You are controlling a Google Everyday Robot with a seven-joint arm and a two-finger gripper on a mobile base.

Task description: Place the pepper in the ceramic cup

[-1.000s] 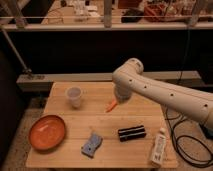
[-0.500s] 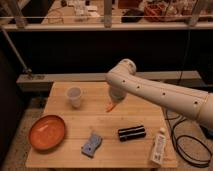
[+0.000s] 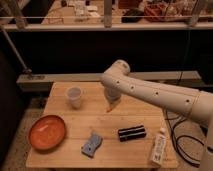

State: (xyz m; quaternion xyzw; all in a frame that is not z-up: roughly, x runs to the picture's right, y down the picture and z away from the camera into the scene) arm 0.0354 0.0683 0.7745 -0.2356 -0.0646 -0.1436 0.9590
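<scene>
The pepper (image 3: 109, 107) shows as a small orange-red tip poking out just under my gripper (image 3: 113, 99), near the middle of the wooden table (image 3: 140, 112). The white arm's bulk covers most of the gripper, and the pepper is not held but lies on the table. The ceramic cup (image 3: 74, 97), pale and upright, stands to the left of the pepper, about a cup's width from it.
An orange plate (image 3: 47, 132) lies at the front left. A blue-grey object (image 3: 91, 145) sits near the front edge, a black cylinder (image 3: 132, 133) right of it, and a white bottle (image 3: 158, 146) at the front right. Cables hang off the right side.
The arm's elbow has swung a little to the left, toward the cup. The pepper's tip shows at about the same spot on the table.
</scene>
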